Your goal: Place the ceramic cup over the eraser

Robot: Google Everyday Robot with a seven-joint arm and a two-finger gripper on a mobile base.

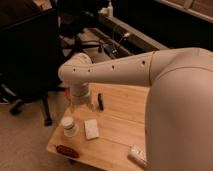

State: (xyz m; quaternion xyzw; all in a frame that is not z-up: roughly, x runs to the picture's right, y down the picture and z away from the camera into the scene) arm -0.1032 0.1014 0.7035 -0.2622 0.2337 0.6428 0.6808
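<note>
One ceramic cup [69,126]: small, white, round, standing on the wooden table [121,114] near its front left corner. One eraser [100,101]: narrow black bar, lying apart from the cup, farther back. One flat white block [91,128] just beside the cup; one dark red oval [65,150] at the front edge. Gripper [82,106] hangs between cup and eraser, holding neither; part open.

gripper [82,105]: cream, well above table | cup [69,125]: plain white, near gripper | eraser [100,101]: black, just beside gripper | block [91,128]: white | oval [65,150]: dark red | table [122,107]: light wood
</note>
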